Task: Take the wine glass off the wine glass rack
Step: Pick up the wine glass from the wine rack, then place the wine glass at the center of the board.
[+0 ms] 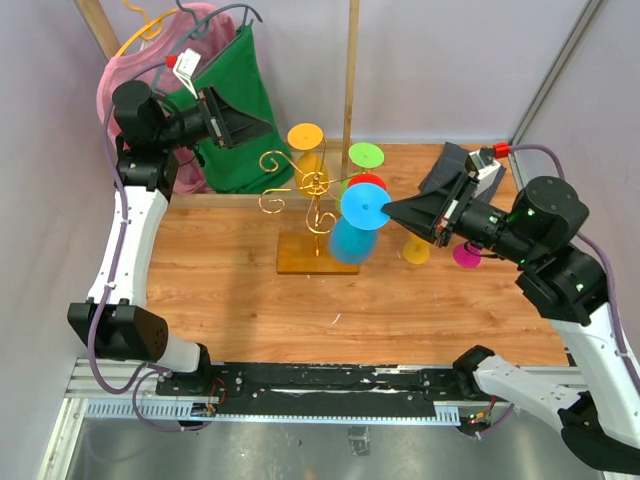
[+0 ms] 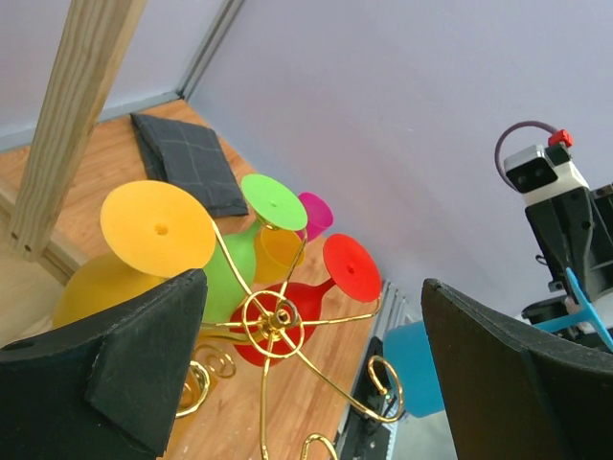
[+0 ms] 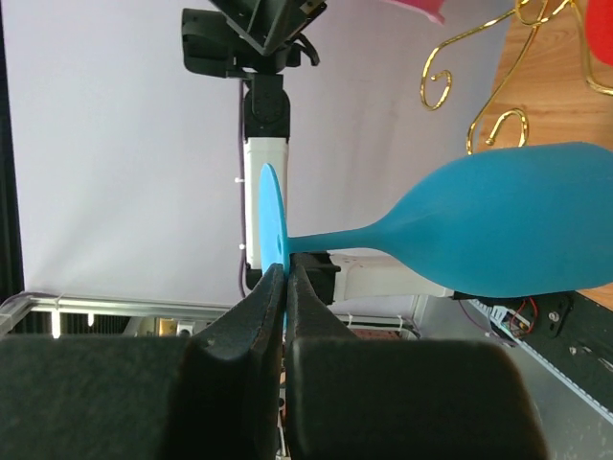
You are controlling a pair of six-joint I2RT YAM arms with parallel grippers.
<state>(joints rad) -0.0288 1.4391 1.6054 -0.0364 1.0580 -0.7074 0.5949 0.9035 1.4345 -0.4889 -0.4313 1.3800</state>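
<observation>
Top external sat high, above and behind the bases of the left arm (image 1: pixel 130 230) and right arm (image 1: pixel 570 290). It looked down and forward over the whole wood-grain worktop (image 1: pixel 230 290), from far out. Left wrist sat high at back left and looked across past the left claw (image 2: pixel 311 287). It was near the top of the gold wire scroll-armed wine glass rack (image 2: pixel 278 331), facing the right arm. Right wrist was rolled sideways, very close on the blue plastic wine glass (image 3: pixel 508 230), facing the left arm. All three views shared rack and blue glass.
</observation>
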